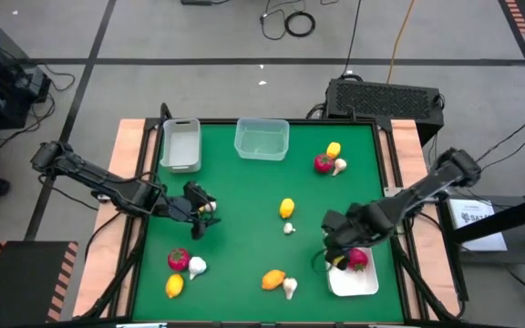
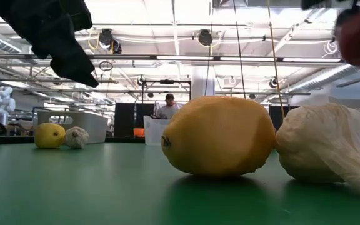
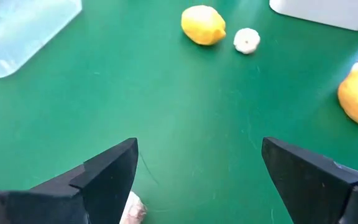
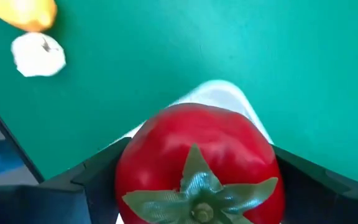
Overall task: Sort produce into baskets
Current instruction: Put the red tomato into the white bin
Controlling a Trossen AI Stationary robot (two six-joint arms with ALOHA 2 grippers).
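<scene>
Right tool (image 1: pixel 343 258) over white tray (image 1: pixel 354 282), fingers pinching a tomato (image 4: pixel 197 165). Left tool (image 3: pixel 194 180) spread wide above green table (image 1: pixel 244 210), holding nothing.

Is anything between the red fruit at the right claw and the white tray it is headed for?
Nothing visible. The right claw has the red fruit between its fingers, directly above the white tray, whose corner shows just beyond the fruit.

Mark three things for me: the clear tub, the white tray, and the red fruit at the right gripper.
clear tub (image 1: pixel 262 139), high view, middle of its bare floor.
white tray (image 1: pixel 354 282), high view, bare floor near its front edge.
red fruit (image 4: pixel 194 158), right wrist view, red skin above the green top, between the right gripper's fingers.
</scene>
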